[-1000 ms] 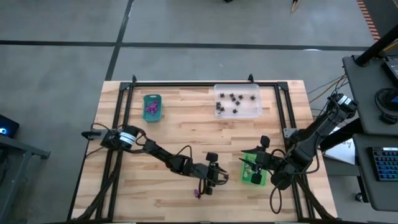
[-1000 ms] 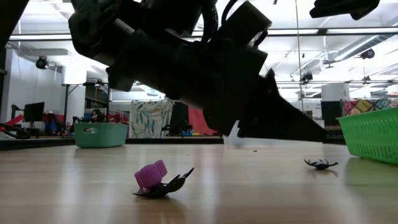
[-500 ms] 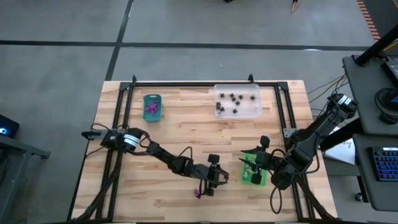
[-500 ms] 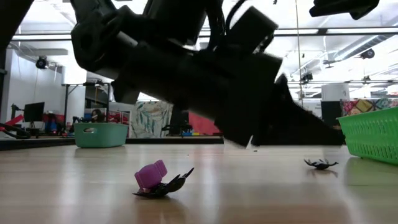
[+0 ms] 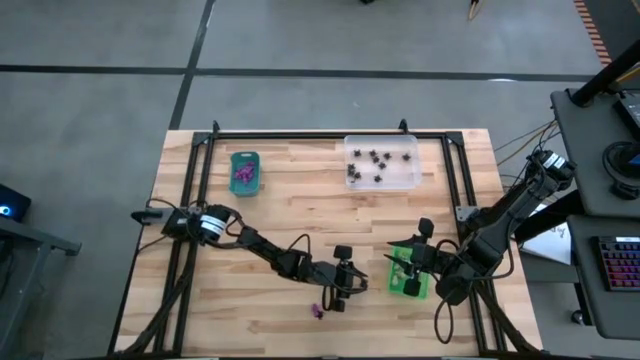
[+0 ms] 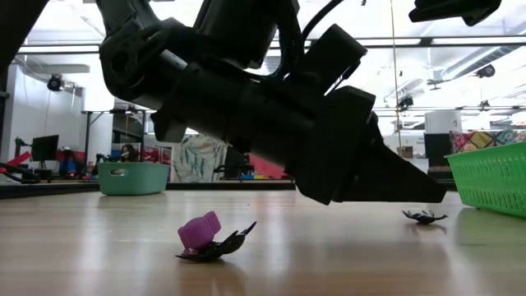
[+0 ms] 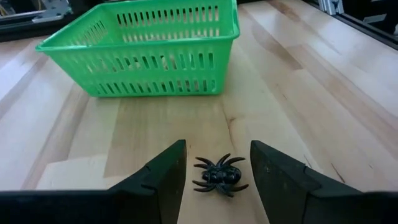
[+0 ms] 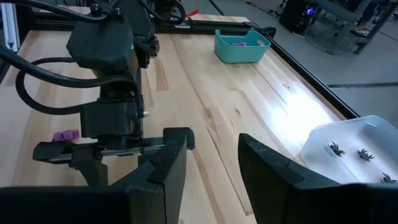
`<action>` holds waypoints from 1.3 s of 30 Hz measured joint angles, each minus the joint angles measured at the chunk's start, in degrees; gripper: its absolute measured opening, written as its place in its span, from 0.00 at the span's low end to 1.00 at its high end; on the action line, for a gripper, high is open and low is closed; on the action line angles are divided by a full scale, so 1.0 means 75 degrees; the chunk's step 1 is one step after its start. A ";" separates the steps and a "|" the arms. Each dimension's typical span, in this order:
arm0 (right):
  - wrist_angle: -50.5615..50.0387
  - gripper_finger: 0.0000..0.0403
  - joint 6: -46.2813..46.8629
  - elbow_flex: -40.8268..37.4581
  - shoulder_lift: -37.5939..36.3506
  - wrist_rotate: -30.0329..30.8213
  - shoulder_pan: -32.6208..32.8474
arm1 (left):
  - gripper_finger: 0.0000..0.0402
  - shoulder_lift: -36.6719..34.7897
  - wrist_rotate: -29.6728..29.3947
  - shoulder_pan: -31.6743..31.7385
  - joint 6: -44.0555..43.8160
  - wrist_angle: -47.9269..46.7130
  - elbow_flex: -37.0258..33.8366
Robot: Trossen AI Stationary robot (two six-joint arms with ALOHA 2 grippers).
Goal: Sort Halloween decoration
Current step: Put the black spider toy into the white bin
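A black spider trinket (image 7: pixel 219 176) lies flat on the wooden table, in front of the green tray (image 7: pixel 143 50). My left gripper (image 7: pixel 217 149) is open and low over the table's near middle (image 5: pixel 348 285). Its fingers stand on either side of the spider without touching it. In the low view the spider (image 6: pixel 423 216) sits just beyond the fingertips. A purple trinket on a black one (image 6: pixel 205 237) lies nearer the near edge (image 5: pixel 318 311). My right gripper (image 8: pixel 212 142) is open and waits above the green tray (image 5: pixel 425 285).
A teal tray (image 5: pixel 233 170) with purple trinkets stands at the far left. A clear tray (image 5: pixel 415 180) holding several black spiders stands at the far right. A black frame (image 5: pixel 300 135) runs round the table. Bare wood lies between the trays and the arms.
My left gripper has shifted slightly toward the table's right and tipped its fingers down toward the black spider. The trinkets have stayed where they were.
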 joint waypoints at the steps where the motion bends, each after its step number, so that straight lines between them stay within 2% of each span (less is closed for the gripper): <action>1: 0.0000 0.34 -0.0003 0.0000 0.0000 0.0000 0.0000 | 0.40 0.0000 0.0000 0.0000 -0.0018 -0.0018 0.0000; 23: 0.0023 0.34 -0.0002 0.0000 0.0000 -0.0003 0.0000 | 0.39 0.0002 -0.0005 0.0128 -0.0510 -0.0248 -0.0181; 39: 0.0026 0.34 -0.0003 0.0000 0.0000 -0.0003 0.0000 | 0.19 0.0000 -0.0006 0.0128 -0.0508 -0.0228 -0.0181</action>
